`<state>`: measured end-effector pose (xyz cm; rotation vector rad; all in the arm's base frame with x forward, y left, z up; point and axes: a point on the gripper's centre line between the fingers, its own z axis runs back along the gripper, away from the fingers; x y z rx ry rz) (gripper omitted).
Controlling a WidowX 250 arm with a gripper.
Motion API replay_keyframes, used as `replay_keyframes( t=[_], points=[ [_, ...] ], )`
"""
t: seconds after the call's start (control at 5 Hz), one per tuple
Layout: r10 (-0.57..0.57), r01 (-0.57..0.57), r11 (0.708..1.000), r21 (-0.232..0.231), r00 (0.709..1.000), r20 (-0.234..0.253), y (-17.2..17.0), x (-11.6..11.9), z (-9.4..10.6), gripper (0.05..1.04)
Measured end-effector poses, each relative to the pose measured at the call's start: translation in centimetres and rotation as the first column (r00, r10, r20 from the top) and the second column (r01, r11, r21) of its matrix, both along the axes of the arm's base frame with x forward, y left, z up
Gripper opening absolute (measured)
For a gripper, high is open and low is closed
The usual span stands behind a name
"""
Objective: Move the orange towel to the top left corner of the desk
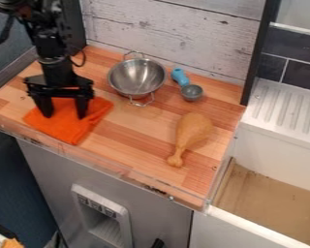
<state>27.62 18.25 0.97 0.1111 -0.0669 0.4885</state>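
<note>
1. Hanging over the worktop (138,140) at nine o'clock: black gripper (65,112), fingers set wide apart, tips over the cloth; contact cannot be told.
2. Orange towel (70,128), one, rumpled, lying at nine o'clock on the worktop, partly beneath the gripper.
3. Metal colander (137,77), two-handled, upright, at twelve o'clock, apart from the towel.
4. Measuring scoop (192,92), grey bowl, blue handle towards eleven o'clock; placed at two o'clock, near the colander.
5. Toy drumstick (193,131), brown, at four o'clock, its narrow end towards seven o'clock.
</note>
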Motion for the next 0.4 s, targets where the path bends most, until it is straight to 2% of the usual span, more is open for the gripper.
replay_keyframes(
  t=[0.2, 0.4],
  points=[
    [0.064, -0.064, 0.998, 0.016, 0.998, -0.015, 1.96, 0.09, 0.0, 1.001],
    [0.081, -0.08, 0.996, 0.036, 0.997, -0.018, 2.93, 0.79, 0.04, 1.001]
  ],
)
